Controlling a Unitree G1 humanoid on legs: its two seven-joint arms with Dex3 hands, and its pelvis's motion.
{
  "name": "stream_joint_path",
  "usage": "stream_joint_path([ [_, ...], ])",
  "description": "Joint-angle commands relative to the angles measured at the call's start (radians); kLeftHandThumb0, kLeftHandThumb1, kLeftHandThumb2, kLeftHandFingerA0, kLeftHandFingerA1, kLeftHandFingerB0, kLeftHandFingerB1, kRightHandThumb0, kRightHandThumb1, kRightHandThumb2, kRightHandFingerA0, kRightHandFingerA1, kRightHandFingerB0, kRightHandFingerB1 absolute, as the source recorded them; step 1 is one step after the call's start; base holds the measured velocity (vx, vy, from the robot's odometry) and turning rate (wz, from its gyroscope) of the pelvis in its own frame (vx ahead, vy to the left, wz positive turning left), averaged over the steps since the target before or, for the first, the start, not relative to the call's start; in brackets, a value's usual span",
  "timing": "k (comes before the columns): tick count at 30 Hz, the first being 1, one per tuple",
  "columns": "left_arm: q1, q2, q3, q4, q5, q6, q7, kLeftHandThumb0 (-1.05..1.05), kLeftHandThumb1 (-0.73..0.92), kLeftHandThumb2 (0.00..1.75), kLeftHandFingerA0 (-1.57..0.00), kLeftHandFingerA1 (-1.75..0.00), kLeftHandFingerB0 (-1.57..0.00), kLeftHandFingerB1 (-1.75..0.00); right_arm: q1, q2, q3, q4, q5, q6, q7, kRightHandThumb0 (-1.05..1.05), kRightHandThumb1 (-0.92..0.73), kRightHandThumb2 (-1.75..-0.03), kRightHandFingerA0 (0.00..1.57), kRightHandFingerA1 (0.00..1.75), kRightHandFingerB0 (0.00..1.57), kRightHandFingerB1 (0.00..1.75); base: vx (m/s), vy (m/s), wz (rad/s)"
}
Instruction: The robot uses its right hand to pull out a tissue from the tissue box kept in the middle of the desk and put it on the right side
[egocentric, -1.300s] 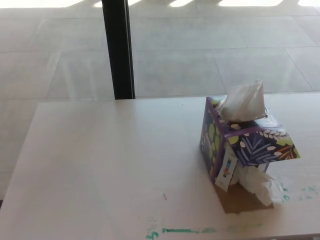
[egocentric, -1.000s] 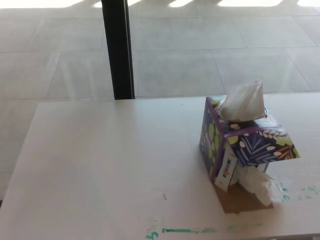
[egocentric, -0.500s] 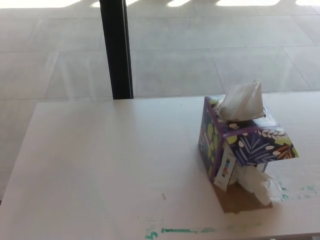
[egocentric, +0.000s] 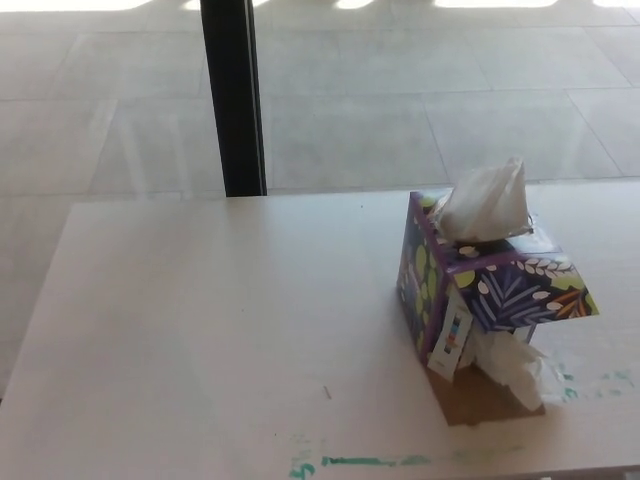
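A purple tissue box (egocentric: 470, 290) with a leaf pattern stands on the pale desk (egocentric: 220, 330), right of the middle. A white tissue (egocentric: 485, 203) sticks up out of its top opening. The box's near side flap hangs open, and a crumpled white tissue (egocentric: 520, 368) spills from it onto the desk at the box's foot. No part of the robot shows: neither hand nor either arm is in the picture.
A black post (egocentric: 232, 95) rises behind the desk's far edge, with tiled floor (egocentric: 420, 110) beyond. Green marks (egocentric: 350, 462) run along the desk's near edge. A brown patch (egocentric: 470, 400) lies under the box's near corner.
The whole picture has shifted slightly, so the camera moved a little. The box and both tissues stay where they were.
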Motion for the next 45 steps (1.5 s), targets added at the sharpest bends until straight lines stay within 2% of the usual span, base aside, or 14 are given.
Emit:
stream_joint_path([
  [1,0.018,0.021,0.019,0.007,-0.030,0.019,-0.003,-0.86,0.92,0.68,-0.64,-0.59,-0.54,-0.47,-0.225,0.050,0.251,-0.224,-0.050,0.241,0.077,-0.61,-0.48,-0.85,0.47,0.64,0.30,0.48,0.00,0.000,0.00],
  [8,0.030,0.023,0.011,0.005,-0.021,0.004,-0.006,-0.87,0.92,0.71,-0.58,-0.55,-0.48,-0.45,-0.427,0.094,0.444,-0.192,-0.092,0.320,0.168,-0.60,-0.59,-0.58,0.61,0.66,0.43,0.34,0.00,0.000,0.00],
  [11,0.029,0.025,0.002,0.006,-0.012,0.003,-0.005,-0.86,0.92,0.69,-0.57,-0.55,-0.50,-0.46,-0.486,0.110,0.512,-0.188,-0.107,0.359,0.198,-0.60,-0.46,-0.85,0.56,0.68,0.35,0.49,0.00,0.000,0.00],
  [14,0.030,0.028,-0.011,0.004,-0.002,-0.004,-0.018,-0.86,0.92,0.71,-0.55,-0.58,-0.49,-0.46,-0.520,0.124,0.567,-0.156,-0.132,0.345,0.223,-0.61,-0.58,-0.58,0.60,0.62,0.42,0.35,0.00,0.000,0.00],
  [16,0.034,0.027,-0.012,0.006,-0.002,-0.008,-0.015,-0.84,0.92,0.72,-0.57,-0.56,-0.47,-0.46,-0.532,0.128,0.592,-0.154,-0.135,0.363,0.236,-0.62,-0.46,-0.85,0.53,0.66,0.33,0.48,0.00,0.000,0.00],
  [17,0.035,0.026,-0.012,0.006,-0.003,-0.008,-0.016,-0.83,0.92,0.72,-0.54,-0.54,-0.45,-0.45,-0.543,0.132,0.606,-0.149,-0.138,0.375,0.244,-0.60,-0.57,-0.58,0.56,0.60,0.41,0.34,0.00,0.000,0.00],
  [18,0.038,0.025,-0.011,0.004,-0.005,-0.006,-0.019,-0.85,0.92,0.72,-0.55,-0.54,-0.45,-0.44,-0.554,0.134,0.624,-0.142,-0.148,0.385,0.252,-0.68,-0.49,-0.84,0.51,0.65,0.35,0.46,0.00,0.000,0.00],
  [23,0.043,0.025,-0.015,0.003,-0.004,-0.013,-0.015,-0.86,0.92,0.75,-0.53,-0.51,-0.42,-0.44,-0.607,0.134,0.703,-0.079,-0.198,0.418,0.309,-0.63,-0.46,-0.83,0.43,0.62,0.30,0.46,0.00,0.000,0.00],
  [24,0.043,0.028,-0.016,0.002,-0.003,-0.015,-0.016,-0.86,0.92,0.74,-0.52,-0.50,-0.39,-0.43,-0.626,0.135,0.725,-0.061,-0.214,0.425,0.323,-0.61,-0.58,-0.58,0.44,0.53,0.34,0.32,0.00,0.000,0.00],
  [32,0.039,0.037,-0.016,0.003,-0.009,-0.005,-0.019,-0.85,0.92,0.71,-0.57,-0.55,-0.49,-0.46,-0.710,0.129,0.864,0.015,-0.313,0.393,0.453,-0.69,-0.47,-0.81,0.10,0.51,0.15,0.41,0.00,0.000,0.00],
  [40,0.041,0.039,-0.017,0.006,-0.006,-0.009,-0.013,-0.85,0.92,0.71,-0.55,-0.50,-0.47,-0.44,-0.769,0.117,0.988,0.006,-0.390,0.411,0.590,-0.71,-0.59,-0.58,0.02,0.32,0.19,0.28,0.00,0.000,0.00],
  [41,0.040,0.038,-0.012,0.004,-0.012,-0.005,-0.016,-0.85,0.92,0.70,-0.54,-0.50,-0.46,-0.44,-0.774,0.116,1.002,0.015,-0.406,0.390,0.593,-0.77,-0.48,-0.88,0.01,0.25,0.14,0.40,0.00,0.000,0.00],
  [43,0.044,0.037,-0.008,0.004,-0.016,-0.006,-0.018,-0.84,0.92,0.70,-0.52,-0.52,-0.46,-0.44,-0.781,0.129,1.005,0.029,-0.406,0.389,0.600,-0.78,-0.48,-0.88,0.02,0.24,0.14,0.42,0.00,0.000,0.00],
  [45,0.044,0.038,-0.007,-0.001,-0.019,-0.005,-0.026,-0.83,0.92,0.71,-0.52,-0.52,-0.47,-0.45,-0.794,0.135,1.014,0.038,-0.419,0.376,0.609,-0.73,-0.62,-0.59,0.01,0.34,0.22,0.30,0.00,0.000,0.00],
])
